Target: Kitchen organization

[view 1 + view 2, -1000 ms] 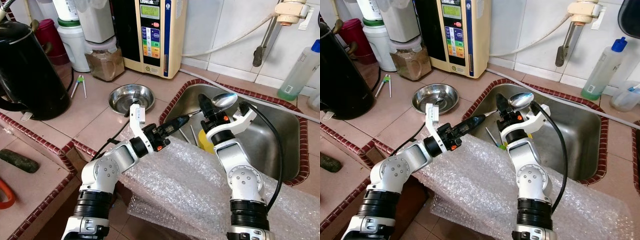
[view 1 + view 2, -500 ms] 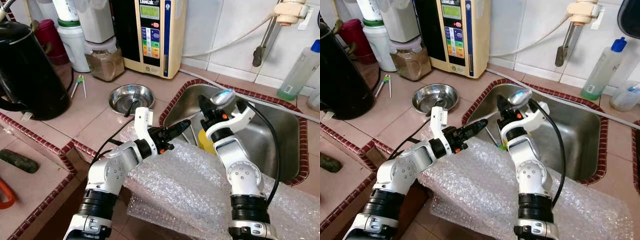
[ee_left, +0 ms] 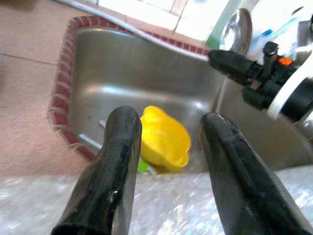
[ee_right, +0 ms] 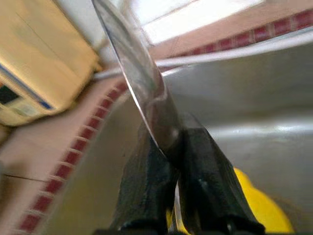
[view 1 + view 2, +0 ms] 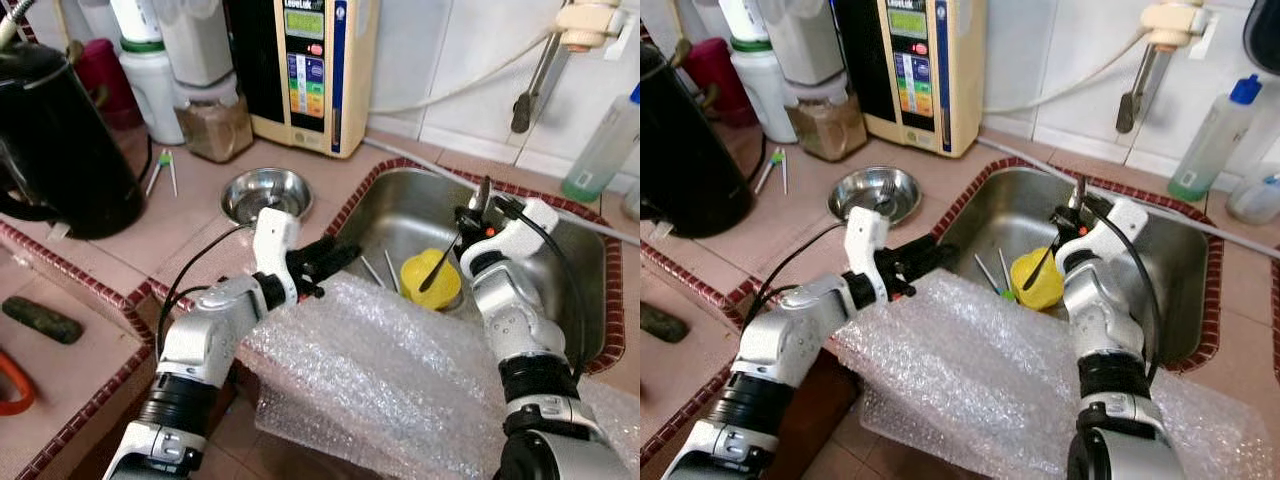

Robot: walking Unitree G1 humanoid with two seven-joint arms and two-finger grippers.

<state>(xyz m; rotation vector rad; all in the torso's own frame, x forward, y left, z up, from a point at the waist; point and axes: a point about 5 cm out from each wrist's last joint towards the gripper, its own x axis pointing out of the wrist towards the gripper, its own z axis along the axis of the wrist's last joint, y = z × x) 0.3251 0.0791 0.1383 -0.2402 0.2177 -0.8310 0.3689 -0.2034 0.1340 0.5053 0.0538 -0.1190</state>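
My right gripper is over the steel sink, shut on a metal spoon. The spoon's bowl points up and its handle slants down over a yellow cup lying in the sink. My left gripper is open with nothing between its fingers. It hovers over the near left edge of the sink, above the bubble wrap, and faces the cup. A steel bowl with a fork in it sits on the counter left of the sink.
Loose utensils lie in the sink beside the cup. A black kettle, jars and a cream water machine stand along the back left. A tap and a clear bottle are behind the sink.
My right gripper has swung right across the sink and turned, so the spoon now stands edge-on with its handle pointing down. My left gripper drew back slightly. The camera shifted a little.
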